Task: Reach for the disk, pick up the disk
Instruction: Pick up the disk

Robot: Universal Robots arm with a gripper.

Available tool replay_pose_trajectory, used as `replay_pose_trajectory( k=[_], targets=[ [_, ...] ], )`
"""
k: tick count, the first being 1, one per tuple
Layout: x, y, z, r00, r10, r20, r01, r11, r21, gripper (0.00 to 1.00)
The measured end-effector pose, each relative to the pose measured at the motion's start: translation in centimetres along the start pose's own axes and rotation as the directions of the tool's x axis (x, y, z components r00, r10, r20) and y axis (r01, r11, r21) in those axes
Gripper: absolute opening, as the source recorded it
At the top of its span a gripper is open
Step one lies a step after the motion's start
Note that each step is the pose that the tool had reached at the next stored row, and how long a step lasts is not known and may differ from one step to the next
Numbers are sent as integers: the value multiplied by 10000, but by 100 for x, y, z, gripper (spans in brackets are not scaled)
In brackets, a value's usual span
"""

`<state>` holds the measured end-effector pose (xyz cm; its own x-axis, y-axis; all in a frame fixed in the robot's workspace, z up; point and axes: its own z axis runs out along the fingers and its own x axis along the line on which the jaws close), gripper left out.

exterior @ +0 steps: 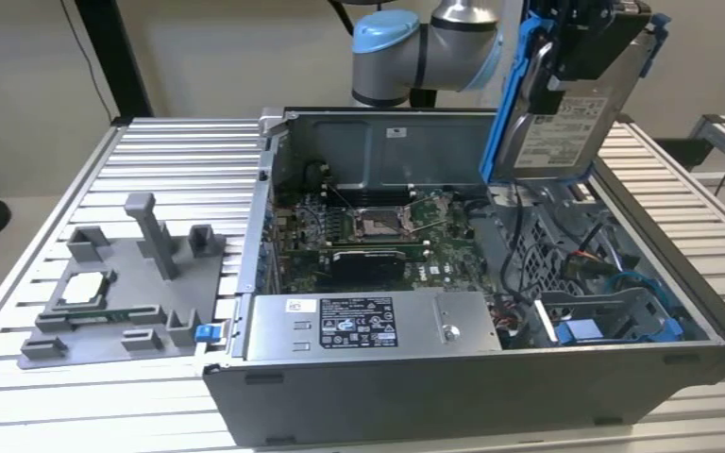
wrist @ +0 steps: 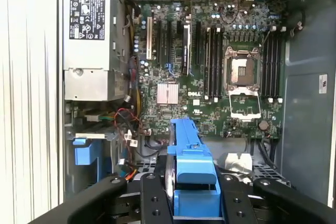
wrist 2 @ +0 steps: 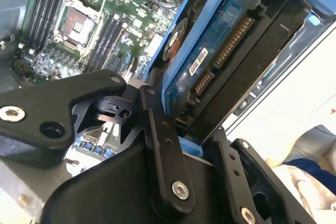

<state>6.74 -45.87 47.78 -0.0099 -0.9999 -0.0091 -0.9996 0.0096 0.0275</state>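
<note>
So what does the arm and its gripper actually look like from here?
The arm is silver-grey tubing with light blue caps at its joints. The gripper is matte black, built from flat linkage bars pinned with silver screws and round pivot holes, seen in both wrist views.

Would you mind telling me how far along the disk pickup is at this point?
The reach and grasp look done: the tool is shut on the disk, held upright above the open computer case. The lift is in hand; the disk hangs clear of the blue drive bay. Nothing of the pickup looks left.
</note>
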Motion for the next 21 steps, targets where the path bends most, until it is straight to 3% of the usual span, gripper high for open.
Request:
replay_pose_trajectory(
  k=[21],
  targets=[
    [327,-3,3,10000,0,0,0,10000,0,0]
  ],
)
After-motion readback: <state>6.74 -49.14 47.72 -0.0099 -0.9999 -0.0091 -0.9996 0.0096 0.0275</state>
